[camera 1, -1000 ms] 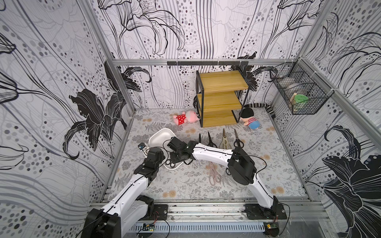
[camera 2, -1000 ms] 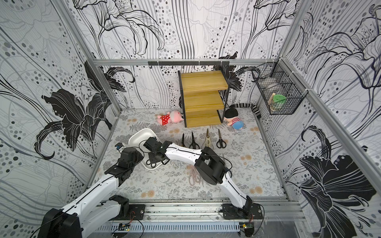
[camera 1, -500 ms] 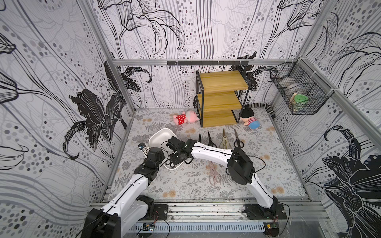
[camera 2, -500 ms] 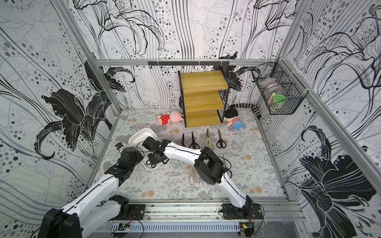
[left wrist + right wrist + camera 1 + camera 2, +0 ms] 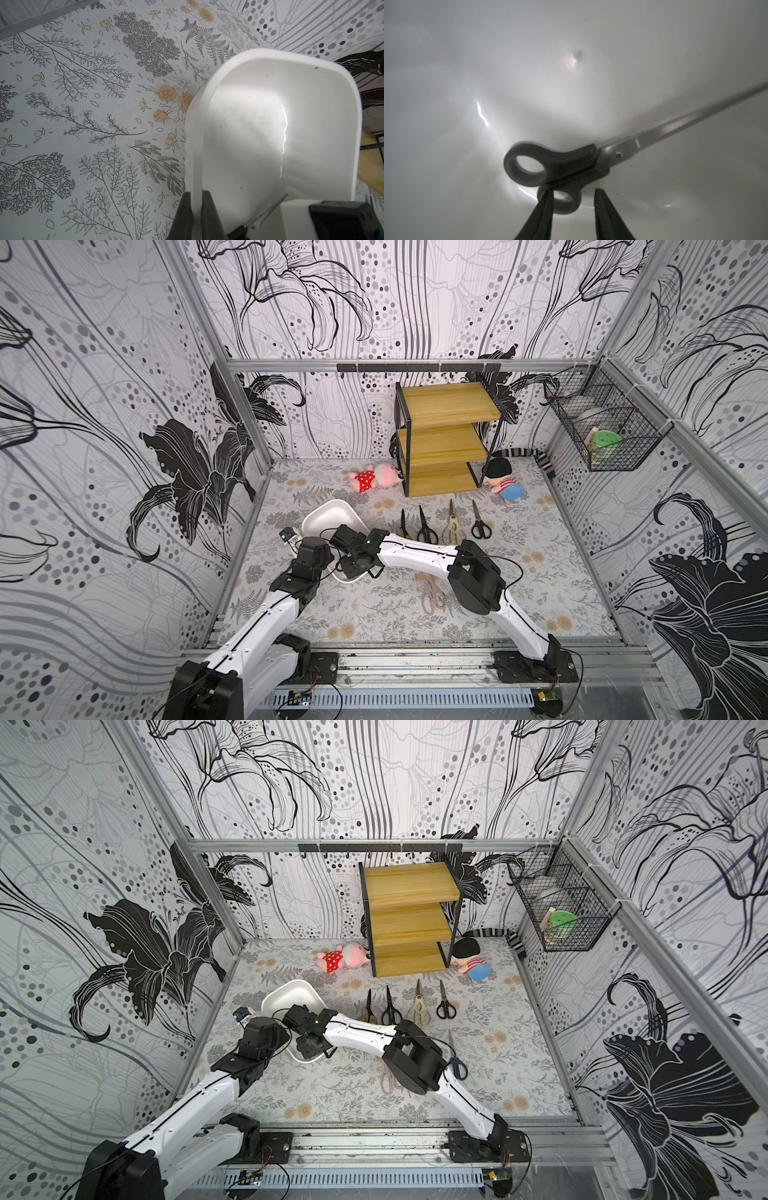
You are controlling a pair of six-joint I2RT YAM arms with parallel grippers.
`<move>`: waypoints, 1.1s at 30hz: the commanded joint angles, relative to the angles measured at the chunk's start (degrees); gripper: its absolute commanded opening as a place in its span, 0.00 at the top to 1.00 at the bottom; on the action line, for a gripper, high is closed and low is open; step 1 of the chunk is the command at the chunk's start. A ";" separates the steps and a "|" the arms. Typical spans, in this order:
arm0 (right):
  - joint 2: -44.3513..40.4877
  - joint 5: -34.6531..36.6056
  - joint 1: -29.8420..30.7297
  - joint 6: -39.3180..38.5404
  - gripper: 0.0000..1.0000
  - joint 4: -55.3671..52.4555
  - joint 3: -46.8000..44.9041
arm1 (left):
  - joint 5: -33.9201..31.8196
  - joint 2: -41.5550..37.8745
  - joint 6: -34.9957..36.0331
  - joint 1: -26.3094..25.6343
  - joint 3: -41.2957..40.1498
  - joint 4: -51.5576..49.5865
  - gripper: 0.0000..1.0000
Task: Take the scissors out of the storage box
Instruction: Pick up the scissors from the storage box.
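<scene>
- Left gripper (image 5: 196, 194): clamped tight on a wall of the box (image 5: 311, 68), one finger inside and one outside. The box stood at the left of the mat (image 5: 374, 614).
- Box contents: one black pair (image 5: 566, 162) lay on the floor, blades closed. No other pair was seen inside, though the arms hid part of the floor in both top views.
- Right gripper (image 5: 573, 192): down inside the box, jaws parted and straddling the lower handle loop. A gap showed beside one finger, so nothing was held yet.
- Judgement on the step: the grasp was in hand. The jaws should close squarely across the loop, not on its rounded edge. The lift should then go straight up until the tip clears the wall. The left clamp should hold firm so that the box does not ride up.
- Scissors on the mat, six:
  - In a row right of the box were a yellow-black pair (image 5: 368, 1006), a second black pair (image 5: 390, 1006), a cream pair (image 5: 417, 1004) and a third black pair (image 5: 445, 1002).
  - Nearer the rail were a pink pair (image 5: 390, 1081) and a blue pair (image 5: 457, 1063).
- Total scissors seen: seven.
- Other items: one box, two grippers, a pink doll (image 5: 376, 479), one shelf (image 5: 446, 406), a dark-haired doll (image 5: 505, 485) and one wire basket (image 5: 602, 435).
</scene>
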 commanded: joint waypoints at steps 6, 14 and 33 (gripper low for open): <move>3.60 12.10 0.25 5.82 0.73 2.85 -5.41 | -0.63 0.01 0.52 0.44 1.24 -0.13 1.00; 3.35 13.32 0.17 5.28 0.84 11.33 -10.67 | -0.25 0.37 0.42 0.48 1.15 0.15 1.00; -8.82 10.56 -0.38 0.25 1.00 22.75 -24.26 | -0.70 2.15 1.52 2.85 2.55 -0.18 1.00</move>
